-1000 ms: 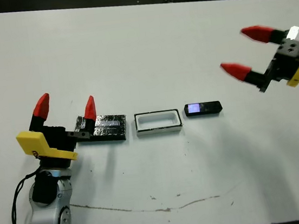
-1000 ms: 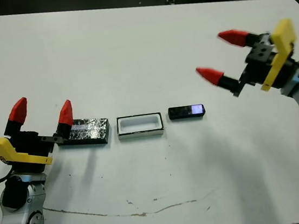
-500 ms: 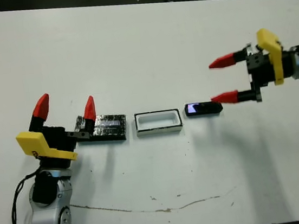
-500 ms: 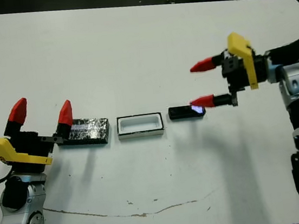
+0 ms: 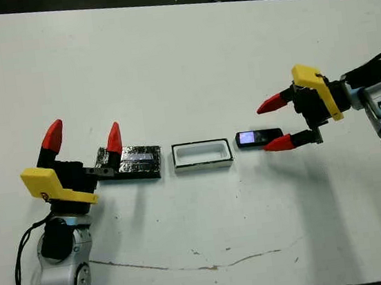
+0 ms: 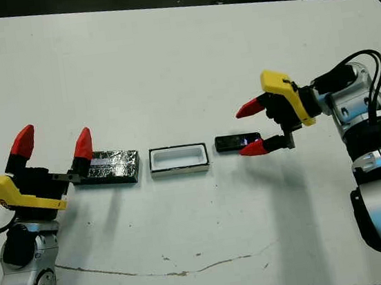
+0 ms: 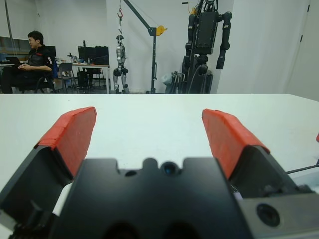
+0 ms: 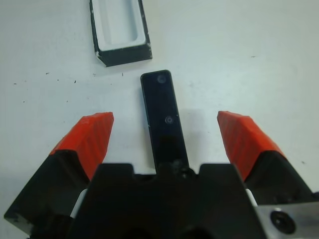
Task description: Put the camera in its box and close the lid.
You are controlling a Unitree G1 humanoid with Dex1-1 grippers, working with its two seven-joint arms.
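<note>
Across the middle of the white table (image 5: 180,60) three things lie in a row: the lid (image 5: 136,162) left of centre, the box (image 5: 202,155) at the centre of the frame with its white hollow facing up, and the camera (image 5: 258,136) just right of centre, a small bright reflection on its glossy top. All three lie apart from one another, the camera near the box's right end but not touching it. The right gripper (image 5: 274,124) reaches in from the right edge of the frame, its jaws spread wide, one red fingertip on the far side of the camera and the other just on the near side of it. In the right wrist view the camera (image 8: 163,117) lies lengthwise between the two fingers (image 8: 92,134), touching neither, with the box (image 8: 118,31) beyond its far end. The left gripper (image 5: 84,137) stands at the lower left of the frame, fingers pointing up and wide apart, holding nothing, one finger in front of the lid's left end.
</note>
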